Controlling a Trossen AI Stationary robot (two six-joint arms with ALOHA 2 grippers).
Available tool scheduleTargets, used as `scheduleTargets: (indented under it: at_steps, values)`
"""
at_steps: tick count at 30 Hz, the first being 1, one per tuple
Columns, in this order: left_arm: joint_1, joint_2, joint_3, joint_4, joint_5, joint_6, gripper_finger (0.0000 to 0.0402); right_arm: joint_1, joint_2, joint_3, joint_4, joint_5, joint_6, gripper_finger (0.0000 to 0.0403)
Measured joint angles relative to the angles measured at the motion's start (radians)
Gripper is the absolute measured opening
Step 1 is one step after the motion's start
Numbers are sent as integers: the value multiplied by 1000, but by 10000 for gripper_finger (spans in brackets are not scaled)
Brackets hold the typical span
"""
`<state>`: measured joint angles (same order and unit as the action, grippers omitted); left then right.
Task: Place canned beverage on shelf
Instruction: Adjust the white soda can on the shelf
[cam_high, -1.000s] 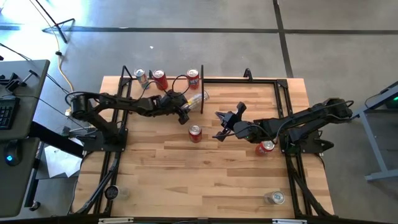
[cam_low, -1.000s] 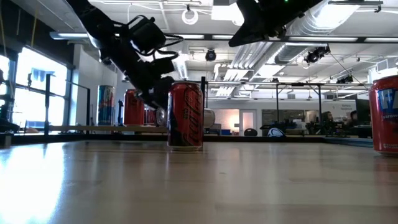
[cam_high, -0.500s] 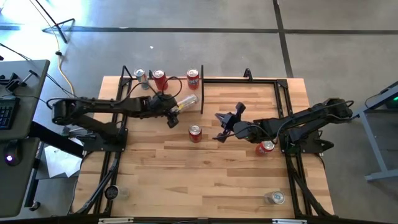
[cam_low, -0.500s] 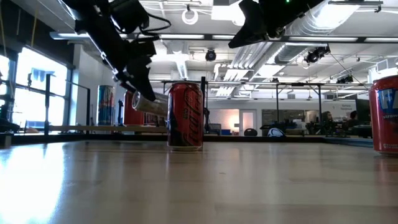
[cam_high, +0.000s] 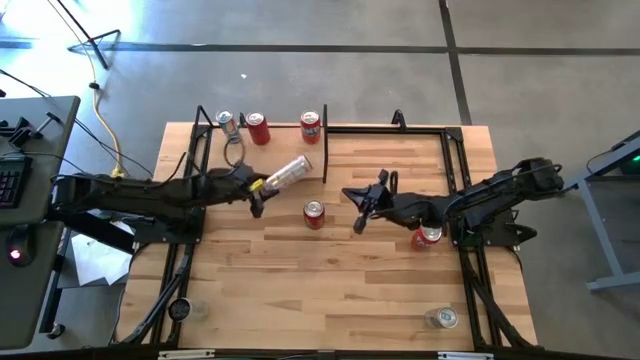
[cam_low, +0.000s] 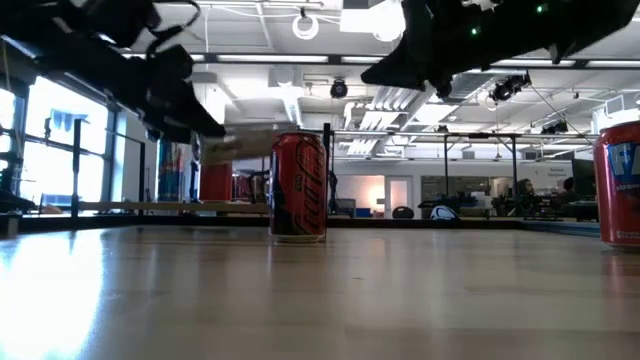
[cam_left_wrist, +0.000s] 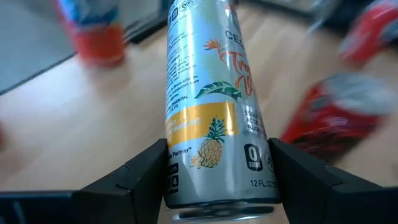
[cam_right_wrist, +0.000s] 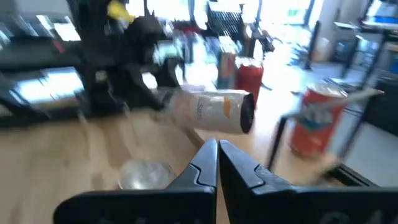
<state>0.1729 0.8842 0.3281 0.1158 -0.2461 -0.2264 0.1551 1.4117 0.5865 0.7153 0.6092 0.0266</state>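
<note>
Gripping silver can (cam_left_wrist: 214, 106), left pincer (cam_high: 258, 190); pineapple label visible only wrist view; right pincer (cam_high: 360, 205) pressed together.

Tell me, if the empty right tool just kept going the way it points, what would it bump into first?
Probably the silver can lying sideways in the left tool. The shut right tool points straight at it in its wrist view. Depth is unclear, so it might pass below or beside it.

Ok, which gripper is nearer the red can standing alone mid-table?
Right, narrowly. The right gripper hangs shut just to one side of the red can; the left gripper is on its other side, slightly farther off, holding the silver can.
</note>
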Motion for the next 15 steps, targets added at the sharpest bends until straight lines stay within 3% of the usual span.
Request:
scheduleTargets:
  at_steps: [6, 15]
  values:
    - [-89, -111, -91, 253, -1, 44, 233, -34, 25, 0, 167, -123, -35, 29]
    - [-215, -117, -96, 521, -44, 215, 233, -65, 101, 185, 235, -278, -88, 214]
